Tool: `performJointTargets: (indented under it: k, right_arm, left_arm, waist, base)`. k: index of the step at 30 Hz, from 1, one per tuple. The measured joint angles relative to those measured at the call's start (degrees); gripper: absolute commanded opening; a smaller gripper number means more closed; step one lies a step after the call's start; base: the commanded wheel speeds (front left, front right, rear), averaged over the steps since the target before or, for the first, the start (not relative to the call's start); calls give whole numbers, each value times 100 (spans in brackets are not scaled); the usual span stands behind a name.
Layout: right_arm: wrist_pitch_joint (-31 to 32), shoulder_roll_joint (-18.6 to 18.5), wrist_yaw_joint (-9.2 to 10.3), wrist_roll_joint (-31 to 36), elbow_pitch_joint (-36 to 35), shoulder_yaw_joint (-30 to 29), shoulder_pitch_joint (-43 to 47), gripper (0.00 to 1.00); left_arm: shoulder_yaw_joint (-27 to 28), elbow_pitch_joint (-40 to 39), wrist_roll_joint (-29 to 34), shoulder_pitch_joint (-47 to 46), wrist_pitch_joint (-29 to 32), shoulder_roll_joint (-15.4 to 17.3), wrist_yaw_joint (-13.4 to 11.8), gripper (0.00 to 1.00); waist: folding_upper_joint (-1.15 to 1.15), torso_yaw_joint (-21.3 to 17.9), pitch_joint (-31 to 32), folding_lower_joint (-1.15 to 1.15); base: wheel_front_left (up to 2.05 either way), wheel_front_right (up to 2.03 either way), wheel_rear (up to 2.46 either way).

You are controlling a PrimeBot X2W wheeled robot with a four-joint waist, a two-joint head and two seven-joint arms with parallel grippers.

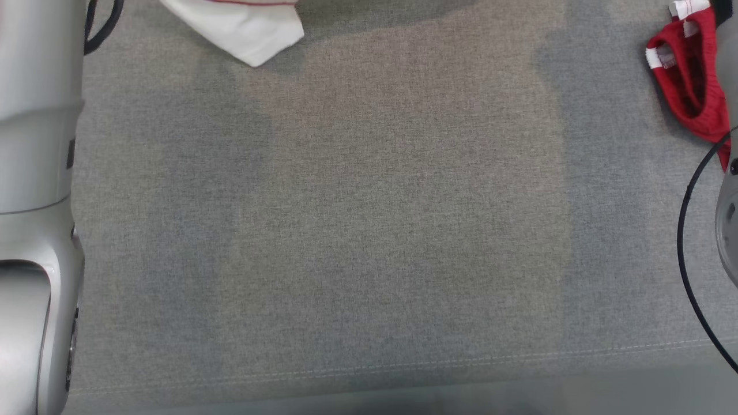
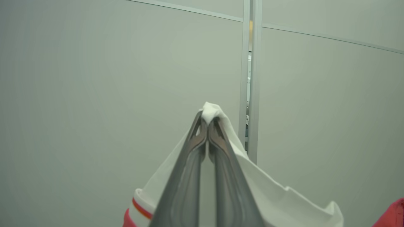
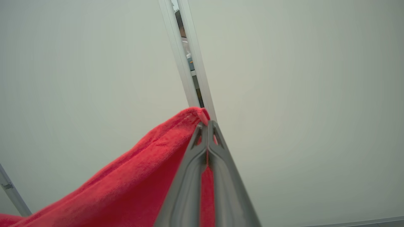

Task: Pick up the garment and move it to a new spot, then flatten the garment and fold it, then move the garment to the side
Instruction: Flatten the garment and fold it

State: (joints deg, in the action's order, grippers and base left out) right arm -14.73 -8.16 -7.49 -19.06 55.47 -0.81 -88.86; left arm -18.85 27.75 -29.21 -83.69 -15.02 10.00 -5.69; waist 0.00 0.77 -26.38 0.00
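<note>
Now my left end effector [image 2: 207,121] is clenched on a white fold of the garment [image 2: 277,201], with a small tuft of cloth poking out past the fingertips. From there the white cloth falls away on both sides of the fingers, showing a red stripe at its lower edge. My right end effector [image 3: 207,124] is likewise clenched, gripping a red hem of the garment [image 3: 135,176], which slopes down to that view's lower left. Both wrist views look at a pale wall [image 2: 94,94] behind the cloth. From the head, a white corner [image 1: 248,31] shows at the top beside my left arm [image 1: 34,173], and a red bunch [image 1: 692,86] at the upper right against my right arm [image 1: 729,219], over a grey cloth surface [image 1: 369,230].
</note>
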Motion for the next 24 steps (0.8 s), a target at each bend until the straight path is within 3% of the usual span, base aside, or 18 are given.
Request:
performJointTargets:
  k: [2,7,11,18,24]
  right_arm:
    - [-3,18,1,112,-32,-125,-64,0]
    - [-29,215,0,746,-1077,-811,-22,0]
    - [-33,365,0,1233,-1648,-1070,326,0]
    - [-32,358,0,1200,-1370,-676,1073,0]
    - [-22,-157,0,554,-1303,-62,1509,0]
  left_arm:
    - [36,-136,213,-25,1,-8,31,0]
    - [475,-976,1012,-48,-1,-190,88,0]
    - [800,-1396,1267,139,-16,-387,322,0]
    - [811,-1076,1383,1032,-11,-634,724,0]
    - [1022,-1281,1031,1667,-11,-700,769,0]
  waist:
    - [0,-8,-21,0]
    - [0,-49,-123,0]
    - [0,-78,-237,-1]
    - [0,-5,-475,0]
    - [0,189,-456,0]
  base:
    - [0,0,0]
    - [0,0,0]
    - [0,0,0]
    - [0,0,0]
    - [0,0,0]
